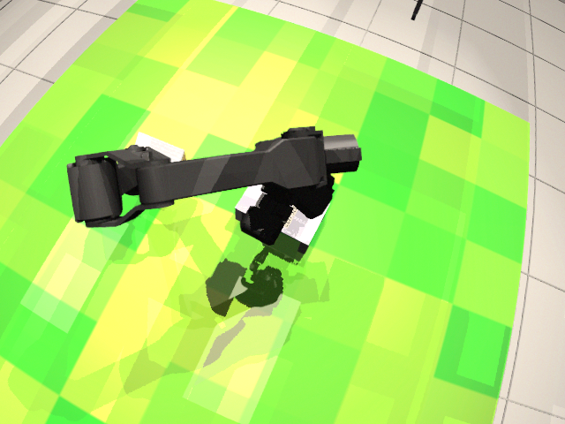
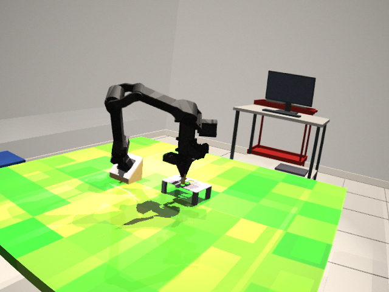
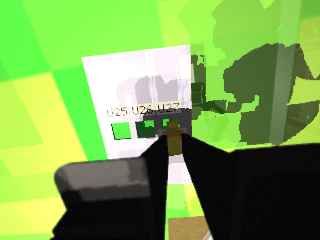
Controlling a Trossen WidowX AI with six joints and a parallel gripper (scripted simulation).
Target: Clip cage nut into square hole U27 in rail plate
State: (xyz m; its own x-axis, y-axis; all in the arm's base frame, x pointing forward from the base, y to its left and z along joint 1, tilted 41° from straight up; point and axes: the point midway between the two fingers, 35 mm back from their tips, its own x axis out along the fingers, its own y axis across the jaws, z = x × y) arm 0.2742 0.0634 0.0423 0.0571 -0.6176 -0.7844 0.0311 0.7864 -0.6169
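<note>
The counter point(image 1: 410, 246) point(image 2: 251, 201) point(image 3: 25, 30) looks smooth and glossy, with pale sheens on its green and yellow squares. In the exterior view, inward from its far corner, the arm point(image 1: 219, 175) point(image 2: 157, 98) has a satin dark-grey shell like plastic, and its fingers point(image 2: 183, 166) look matt black. The block point(image 1: 157, 145) point(image 2: 136, 171) under its foot, inside the far left edge, has a smooth white top and wood-like sides. The plate point(image 1: 303, 225) point(image 2: 200, 185) point(image 3: 125, 80) is smooth white; the nut point(image 2: 184, 180) point(image 3: 174, 140) looks like dull brassy metal
</note>
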